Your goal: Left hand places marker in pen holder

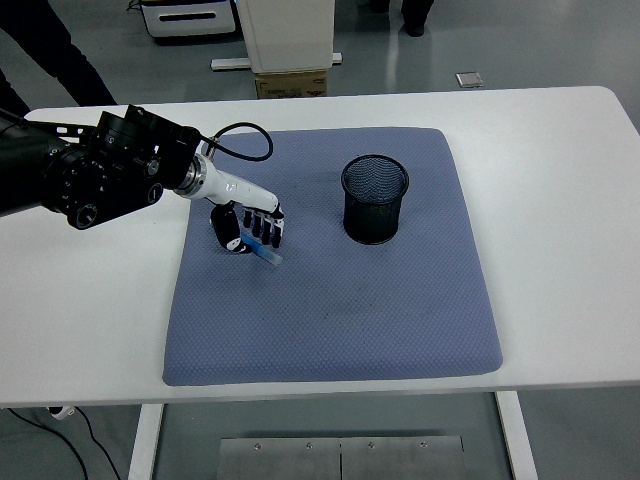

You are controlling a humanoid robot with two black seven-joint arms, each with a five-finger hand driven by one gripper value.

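Left arm (85,178) enters over the white counter (90,300), black and bulky, a cable looped above its white wrist section. Left robot hand (248,228) sits low over the left part of the blue-grey mat (330,300), left of the pen holder and well apart from it. Fingers (265,226) curled down around a blue marker (266,251), not yet gripping it; the marker's lower end sticks out below the fingers, slanting down and to the right, at or just above the mat surface. Cannot tell whether that tip touches the mat. Pen holder (375,198) is a black mesh cup, upright on the mat's upper right-of-centre area, nothing visible inside it. Mat lies flat on the counter, its right edge well right of the pen holder. Beyond the counter's far edge, behind and left of the pen holder: a white cabinet base (285,35) with a cardboard box (292,85) at its foot, and dark trouser legs (55,50) of a person at the far left. Right arm not in view.
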